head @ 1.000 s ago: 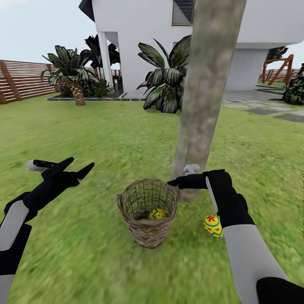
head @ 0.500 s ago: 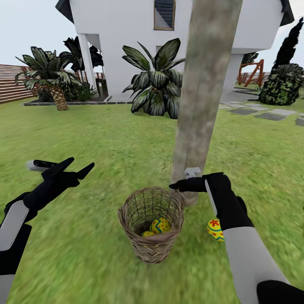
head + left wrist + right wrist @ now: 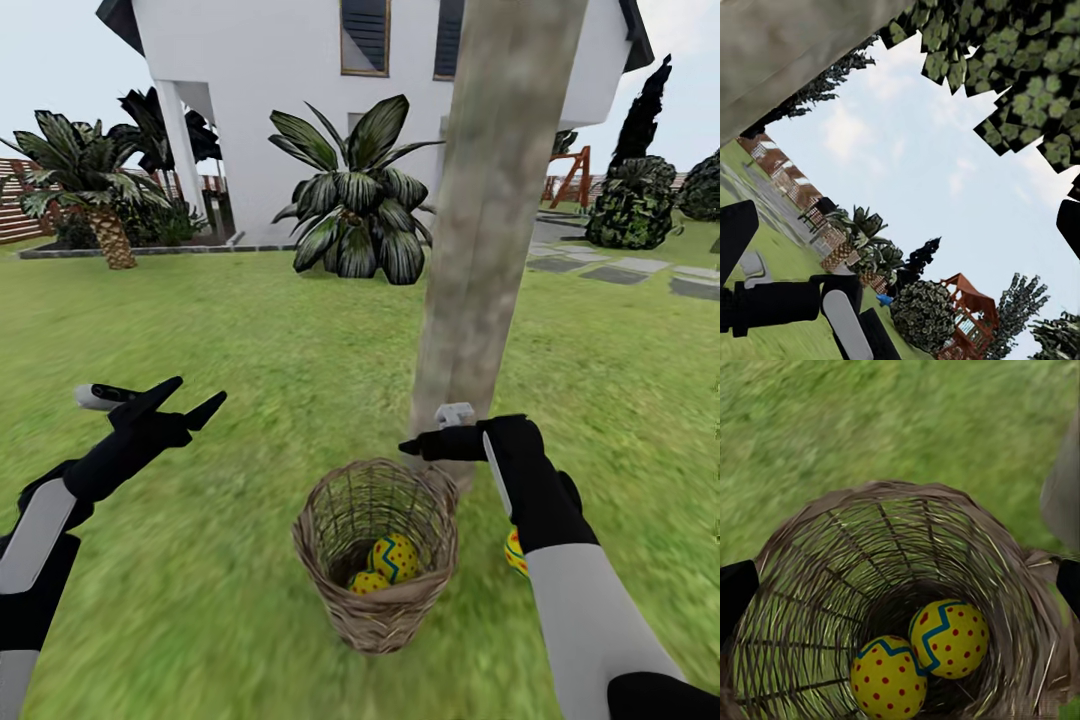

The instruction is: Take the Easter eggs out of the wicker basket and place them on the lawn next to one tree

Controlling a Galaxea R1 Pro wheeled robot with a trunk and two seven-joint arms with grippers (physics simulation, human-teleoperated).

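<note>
Head view: wicker basket sits on the lawn right at the foot of the tree, touching or nearly so. Two Easter eggs lie in its bottom: the larger-looking one and a second beside it, nearer the robot. A third egg lies on the grass by the trunk, half hidden behind the right forearm, so one of three looks done. Right gripper hovers just over the basket rim on the tree side; can't tell from here how far its jaws stand apart. Left gripper is well off to the side of the basket, jaws spread wide, holding nothing.

Left wrist view: trunk, leafy crown and sky, plus the right arm low down. Nothing useful for the grasp.

Right wrist view: looking straight down the basket. Both eggs touch, yellow with a blue zigzag band and red dots; upper egg, lower egg. Black fingertips sit at the frame edges, so the jaws look wide open and empty.

My call: go for the upper egg, descend centred to clear the open-weave wall, close across its short axis. It's smooth and round, so it may roll against its neighbour.
</note>
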